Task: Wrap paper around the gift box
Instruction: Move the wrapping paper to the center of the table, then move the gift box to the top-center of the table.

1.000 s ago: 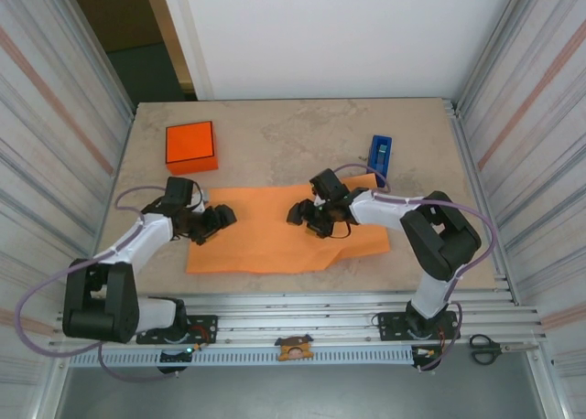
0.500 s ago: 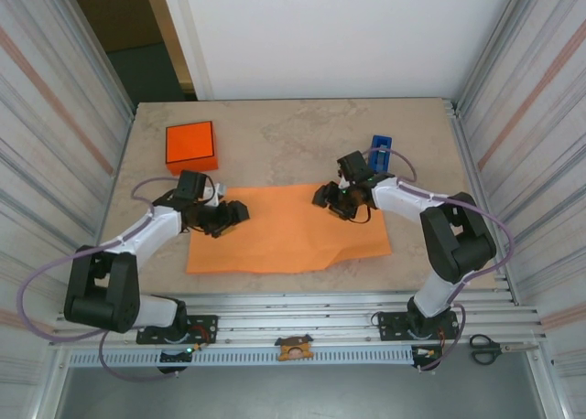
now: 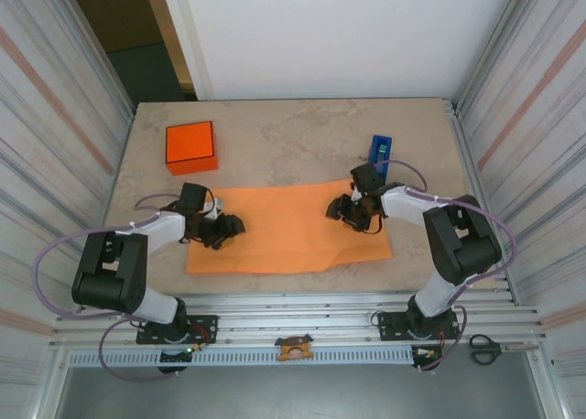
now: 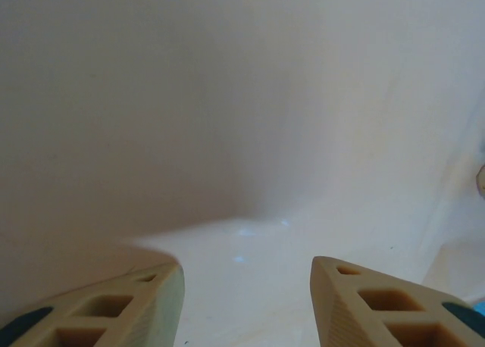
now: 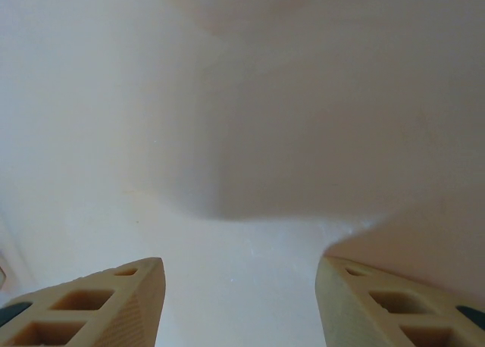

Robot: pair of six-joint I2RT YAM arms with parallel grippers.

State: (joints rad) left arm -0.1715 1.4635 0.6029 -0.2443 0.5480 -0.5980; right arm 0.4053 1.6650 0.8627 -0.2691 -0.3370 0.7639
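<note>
One gift box [image 3: 190, 146] well beyond left end effector [image 3: 234, 226], paper [image 3: 284, 231] beneath it

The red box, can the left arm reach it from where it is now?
Probably yes. The gift box sits on bare table just beyond the left gripper, which is at the left edge of the paper with jaws open. Nothing stands between them.
</note>
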